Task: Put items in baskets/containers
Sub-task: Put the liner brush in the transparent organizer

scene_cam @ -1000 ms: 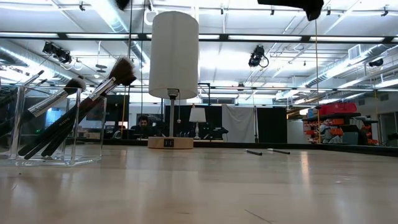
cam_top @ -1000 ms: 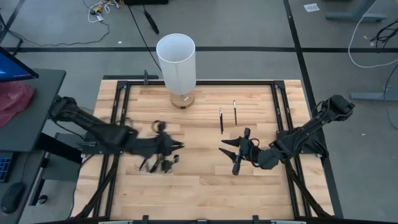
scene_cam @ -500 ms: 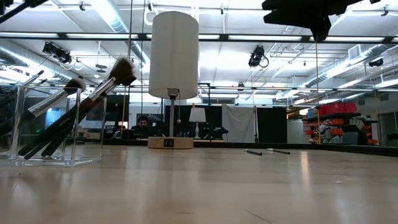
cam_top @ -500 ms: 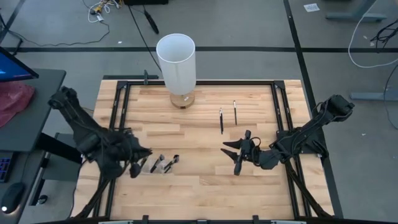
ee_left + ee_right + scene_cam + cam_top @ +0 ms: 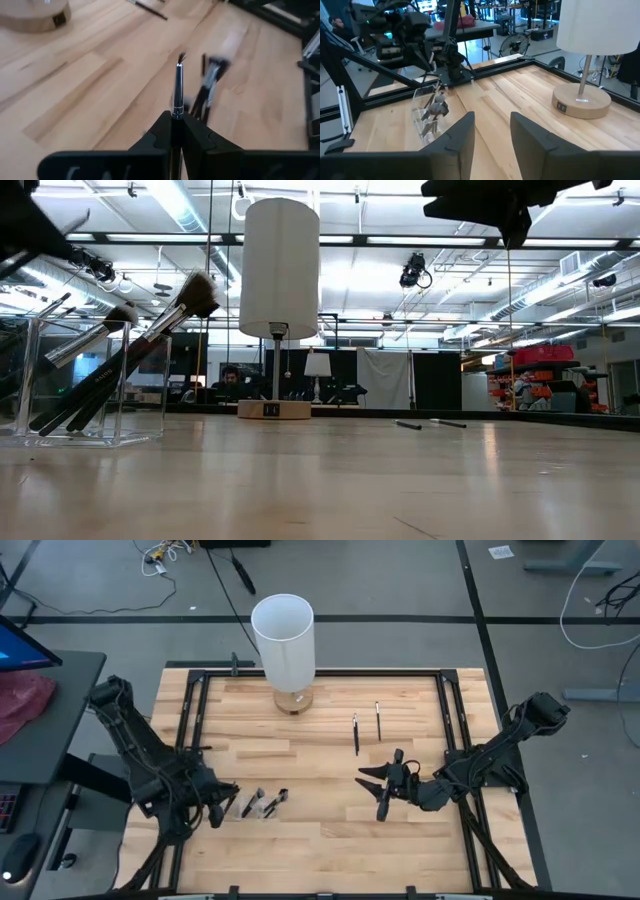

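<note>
Currently: one brush in transit; two more lie loose on the surface.
Left pincer (image 5: pixel 175 122): pressed together on a slim brush (image 5: pixel 177 90), silvery ferrule and small dark tip sticking out past the fingers. In the high view it sits at lower left of the frame (image 5: pixel 213 808), just beside the clear container.
Clear container (image 5: pixel 85 380): stands at left of the low view, several brushes leaning in it, bristle ends up. In the high view it shows only as a faint outline with dark handles, lower left of centre (image 5: pixel 255 804).
Right pincer (image 5: pixel 385 785): fingers spread, nothing between them, hovering right of centre in the high view, facing the container across the wood.
Loose brushes: two thin ones (image 5: pixel 355 733) (image 5: pixel 378 720) lying side by side, upper right of centre in the high view, near the right arm.
Lamp (image 5: pixel 283 645): white shade, wooden base, top centre; not a target.
Surface (image 5: pixel 320 840): pale wood planks, black frame around.
Step in hand (judgement): delivery of the held brush into the container.
Next move calls for (judgement): bringing the handle over the open top, tilting it to clear the leaning brushes, then letting go. The clear walls are hard to see, so alignment is the risk.
Remaining (judgement): the two loose brushes, likely for the right arm.
</note>
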Controlling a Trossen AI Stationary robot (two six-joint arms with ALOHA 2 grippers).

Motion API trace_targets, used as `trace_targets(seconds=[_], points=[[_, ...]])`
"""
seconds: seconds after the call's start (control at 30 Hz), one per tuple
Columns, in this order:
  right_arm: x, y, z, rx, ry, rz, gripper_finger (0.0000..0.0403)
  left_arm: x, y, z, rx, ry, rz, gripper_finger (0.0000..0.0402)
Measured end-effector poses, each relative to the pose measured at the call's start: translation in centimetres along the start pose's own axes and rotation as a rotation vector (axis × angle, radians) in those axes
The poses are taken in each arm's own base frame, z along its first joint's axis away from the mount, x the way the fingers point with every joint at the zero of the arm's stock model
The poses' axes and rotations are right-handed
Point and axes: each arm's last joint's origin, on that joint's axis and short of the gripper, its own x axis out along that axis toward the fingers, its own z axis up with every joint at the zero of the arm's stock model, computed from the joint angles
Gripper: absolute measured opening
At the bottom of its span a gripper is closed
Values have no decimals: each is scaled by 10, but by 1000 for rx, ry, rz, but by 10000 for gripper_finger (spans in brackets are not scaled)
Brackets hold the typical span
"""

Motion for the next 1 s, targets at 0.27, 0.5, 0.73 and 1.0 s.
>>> trace_targets(seconds=[0.27, 0.5, 0.73, 1.0], points=[[0, 0, 0, 3, -2, 1, 125, 9, 11, -16, -10, 31, 11, 28], [0, 0, 1, 8, -5, 2, 125, 17, 17, -31, -28, 98, -2, 29], [0, 0, 1, 8, -4, 5, 125, 19, 20, -34, 9, 134, 1, 40], [0, 0, 1, 8, -4, 5, 125, 19, 20, -35, 11, 164, 2, 55]])
